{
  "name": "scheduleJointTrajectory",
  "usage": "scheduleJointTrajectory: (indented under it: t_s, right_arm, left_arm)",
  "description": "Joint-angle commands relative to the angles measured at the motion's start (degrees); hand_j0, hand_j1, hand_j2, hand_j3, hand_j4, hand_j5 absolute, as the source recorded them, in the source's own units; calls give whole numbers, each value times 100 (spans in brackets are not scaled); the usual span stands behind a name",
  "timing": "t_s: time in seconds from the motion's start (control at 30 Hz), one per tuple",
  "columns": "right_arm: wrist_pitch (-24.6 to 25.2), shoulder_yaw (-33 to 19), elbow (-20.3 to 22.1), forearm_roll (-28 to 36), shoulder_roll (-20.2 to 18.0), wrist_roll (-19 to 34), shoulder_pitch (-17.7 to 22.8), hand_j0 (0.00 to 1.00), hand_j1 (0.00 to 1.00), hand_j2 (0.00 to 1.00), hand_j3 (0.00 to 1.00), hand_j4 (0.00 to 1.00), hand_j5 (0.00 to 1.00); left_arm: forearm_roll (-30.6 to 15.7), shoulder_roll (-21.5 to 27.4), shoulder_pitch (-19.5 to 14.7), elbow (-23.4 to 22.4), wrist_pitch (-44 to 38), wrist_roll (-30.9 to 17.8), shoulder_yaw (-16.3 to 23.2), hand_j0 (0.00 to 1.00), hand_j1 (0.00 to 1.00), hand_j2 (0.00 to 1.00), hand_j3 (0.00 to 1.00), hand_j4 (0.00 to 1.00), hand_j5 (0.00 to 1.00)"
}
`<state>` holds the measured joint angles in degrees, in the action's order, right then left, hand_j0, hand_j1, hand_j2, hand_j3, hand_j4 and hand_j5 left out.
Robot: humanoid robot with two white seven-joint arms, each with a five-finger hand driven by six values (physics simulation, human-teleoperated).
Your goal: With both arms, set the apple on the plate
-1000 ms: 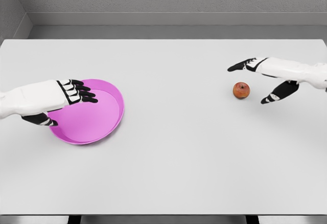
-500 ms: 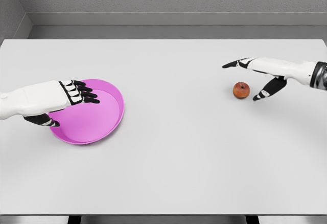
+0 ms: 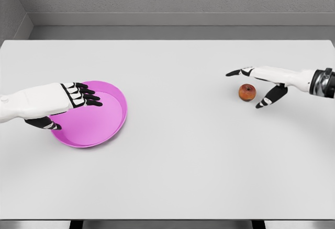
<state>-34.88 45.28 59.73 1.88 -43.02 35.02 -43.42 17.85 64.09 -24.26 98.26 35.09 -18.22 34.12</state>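
Note:
A small red-orange apple (image 3: 247,92) sits on the white table at the right. My right hand (image 3: 245,88) reaches in from the right edge and is open around it: the fingers (image 3: 236,72) stretch past the apple's far side and the thumb (image 3: 264,101) points down at its near right. Whether any finger touches the apple I cannot tell. A shallow magenta plate (image 3: 107,119) lies at the left. My left hand (image 3: 70,109) hovers over the plate's left part, fingers extended, thumb below, holding nothing.
The white table (image 3: 178,161) ends at a grey wall behind and a front edge near the bottom of the picture. About 230 pixels of bare tabletop separate the plate from the apple.
My right hand has slid left and lowered, so its fingers and thumb now bracket the apple. The left hand edged slightly right over the plate. Apple and plate have not moved.

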Motion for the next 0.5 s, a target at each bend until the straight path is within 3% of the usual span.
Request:
scheduleJointTrajectory:
  t_s: [0.0, 0.27, 0.47]
  right_arm:
    - [-12, -2, -128, -29, 48, -2, 9, 100, 100, 100, 100, 100, 100]
    - [-12, -19, -690, -196, 215, -2, -70, 100, 100, 100, 100, 100, 100]
    - [-12, -19, -814, -196, 224, -2, -105, 100, 100, 100, 100, 100, 100]
  left_arm:
    - [-36, 7, 0, 0, -9, -6, -2, 100, 100, 100, 100, 100, 100]
    - [-36, 7, -9, 0, -9, -6, -2, 100, 100, 100, 100, 100, 100]
    - [-36, 7, -9, 0, -9, -6, -2, 100, 100, 100, 100, 100, 100]
